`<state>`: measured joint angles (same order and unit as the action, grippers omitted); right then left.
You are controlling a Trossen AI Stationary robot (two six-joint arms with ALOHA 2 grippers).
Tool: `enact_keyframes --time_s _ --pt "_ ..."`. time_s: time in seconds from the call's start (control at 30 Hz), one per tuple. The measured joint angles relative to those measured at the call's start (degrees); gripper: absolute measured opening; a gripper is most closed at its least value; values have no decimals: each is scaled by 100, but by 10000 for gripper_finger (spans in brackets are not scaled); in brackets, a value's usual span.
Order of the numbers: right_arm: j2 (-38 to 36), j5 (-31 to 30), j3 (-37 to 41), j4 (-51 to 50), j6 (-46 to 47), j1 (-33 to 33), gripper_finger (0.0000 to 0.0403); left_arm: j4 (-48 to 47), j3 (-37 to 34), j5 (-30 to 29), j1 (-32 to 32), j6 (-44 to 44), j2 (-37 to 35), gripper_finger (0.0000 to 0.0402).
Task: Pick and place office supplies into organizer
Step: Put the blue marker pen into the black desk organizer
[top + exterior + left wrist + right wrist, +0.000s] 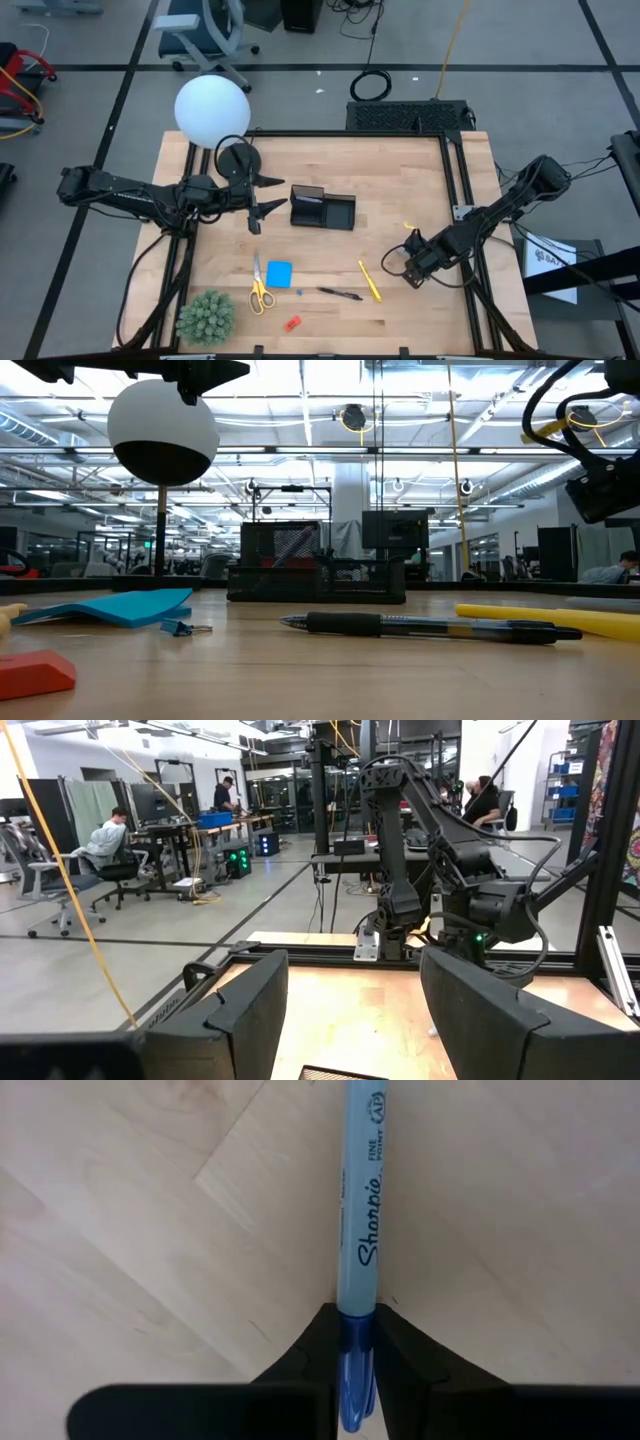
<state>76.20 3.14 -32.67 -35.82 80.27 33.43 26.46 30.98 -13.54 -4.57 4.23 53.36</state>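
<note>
The right hand sits low over the wooden counter, its two dark fingers pressed against either side of a bluish Sharpie fine-point marker; the marker's darker blue end lies between the fingers and its pale barrel runs straight out ahead of the hand, flat on the wood; in the high view this right hand is near the counter's right rail, with the yellow pen just beside it toward the counter's middle and the black pen a little past that; farther off on the same side lie the blue square note pad, the yellow-handled scissors touching or nearly touching the pad's edge, and the small red piece; the green spiky plant stands well beyond them at the counter's corner; the black organizer stands apart from the right hand, toward the counter's centre, with its taller section on the side nearer the left hand and its lower tray on the other; the left hand hovers just beside the organizer's taller end, its fingers spread wide and holding nothing; a white globe lamp rises on its round black base close behind the left arm.
</note>
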Motion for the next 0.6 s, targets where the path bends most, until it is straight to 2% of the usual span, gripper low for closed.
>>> enact_keyframes --time_s 0.27,0.6 --pt "-610 -310 32 43 -155 -23 30 -2 0 -2 0 0 0 234" --pt "-1283 -777 24 180 -863 -458 30 2 0 -3 1 0 -2 234"
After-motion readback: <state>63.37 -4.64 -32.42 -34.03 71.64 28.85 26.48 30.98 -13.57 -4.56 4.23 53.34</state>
